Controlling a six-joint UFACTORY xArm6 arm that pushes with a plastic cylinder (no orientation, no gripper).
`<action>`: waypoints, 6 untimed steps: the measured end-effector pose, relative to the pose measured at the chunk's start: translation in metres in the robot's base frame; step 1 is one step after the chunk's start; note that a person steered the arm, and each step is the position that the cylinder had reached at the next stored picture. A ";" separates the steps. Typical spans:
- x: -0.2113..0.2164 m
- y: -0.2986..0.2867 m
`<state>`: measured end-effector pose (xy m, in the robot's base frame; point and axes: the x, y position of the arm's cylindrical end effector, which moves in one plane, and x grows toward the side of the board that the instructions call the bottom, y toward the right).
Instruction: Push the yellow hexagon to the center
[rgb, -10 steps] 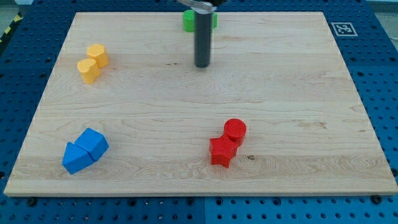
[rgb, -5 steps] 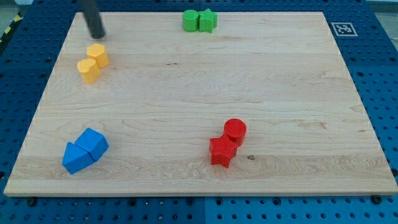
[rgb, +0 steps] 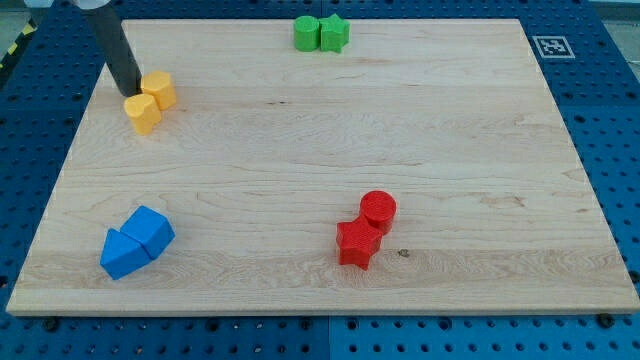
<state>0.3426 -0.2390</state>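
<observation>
Seen from the one camera view, my tip (rgb: 130, 92) rests on the wooden board (rgb: 320, 150) near its upper-left corner, the dark rod (rgb: 117, 50) rising toward the view's top-left. With no jaws to open or close, the rod holds nothing; its lower end stands just to the view's left of the pair of yellow blocks, so close to them that I cannot tell whether it touches. That pair sits well to the view's left of the board's centre: the upper yellow block (rgb: 159, 89) and the lower yellow block (rgb: 142, 112) press against each other, and which of them is the hexagon I cannot make out for certain at this size. At the view's top edge, two green blocks (rgb: 320, 33) lie side by side, touching. Toward the lower right of centre, a red cylinder (rgb: 378, 211) leans against a red star-shaped block (rgb: 357, 243) just below it. Near the lower-left corner, two blue blocks (rgb: 136, 241) huddle together, one a cube, the other more wedge-like. No container appears on the board; every block lies straight on the wood. Blue pegboard (rgb: 610, 120) surrounds the board, and a black-and-white marker tag (rgb: 552, 46) sits by its upper-right corner.
</observation>
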 end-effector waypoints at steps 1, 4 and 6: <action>0.007 0.030; 0.011 0.143; 0.004 0.188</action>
